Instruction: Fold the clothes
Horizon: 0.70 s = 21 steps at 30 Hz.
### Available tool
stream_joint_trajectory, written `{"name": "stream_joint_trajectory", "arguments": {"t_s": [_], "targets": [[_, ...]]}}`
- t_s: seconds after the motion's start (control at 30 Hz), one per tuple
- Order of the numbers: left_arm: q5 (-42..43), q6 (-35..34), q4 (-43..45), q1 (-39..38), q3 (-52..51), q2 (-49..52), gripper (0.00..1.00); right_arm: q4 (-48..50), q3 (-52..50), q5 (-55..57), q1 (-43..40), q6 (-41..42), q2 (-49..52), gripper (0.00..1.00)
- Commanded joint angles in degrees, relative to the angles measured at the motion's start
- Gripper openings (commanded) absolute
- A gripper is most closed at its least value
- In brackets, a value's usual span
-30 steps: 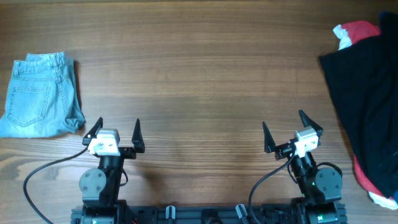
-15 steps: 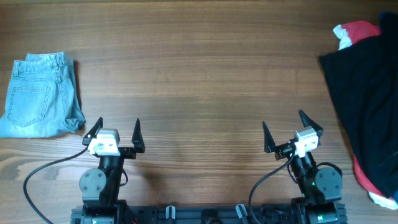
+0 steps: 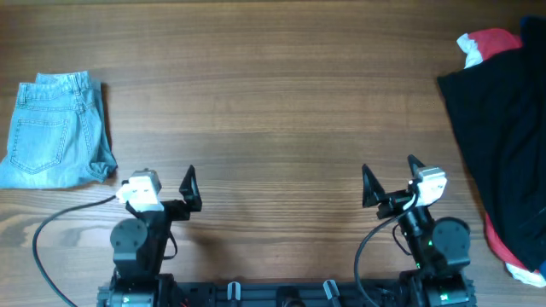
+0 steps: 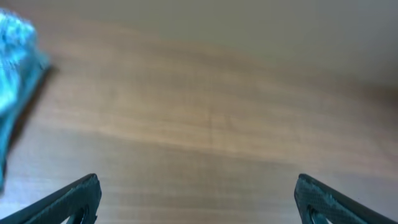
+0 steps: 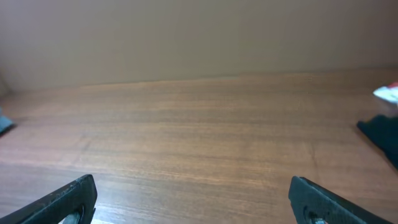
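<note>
- Right tool wide open, empty; left tool likewise.
- Black garment sits right of right tool: pinch one edge, drag onto bare bench.
- Jeans beside left tool look folded; skip.

No text, label, brand, number or sign can be read anywhere in the overhead view or either wrist view.
</note>
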Motion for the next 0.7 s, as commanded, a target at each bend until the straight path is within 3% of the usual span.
{"name": "stream_joint_trajectory", "arguments": {"t_s": [0.0, 0.13, 0.27, 0.33, 0.5, 0.67], "targets": [[3.9, -3.0, -5.7, -0.2, 10.2, 7.5, 1.0, -2.3, 10.6, 3.1, -0.2, 2.4, 10.4, 1.0], [3.7, -3.2, -15.0, -0.2, 23.6, 22.1, 1.0, -11.6, 28.2, 3.1, -0.2, 1.6, 32.0, 1.0], [3.8, -3.2, -30.5, -0.2, 40.4, 41.9, 1.0, -27.5, 54.0, 2.4, -0.2, -9.0, 62.4, 1.0], [5.0, -3.2, -32.7, -0.2, 42.7, 45.5, 1.0, -27.4, 57.4, 3.1, -0.2, -9.4, 67.8, 1.0], [7.0, -3.3, -33.1, -0.2, 43.1, 48.6, 1.0, -16.0, 58.3, 21.9, -5.5, -10.2, 79.1, 1.0], [7.0, -3.4, -32.7, -0.2, 43.1, 48.6, 1.0, -9.4, 58.3, 19.9, -16.9, -10.3, 91.5, 0.99]]}}
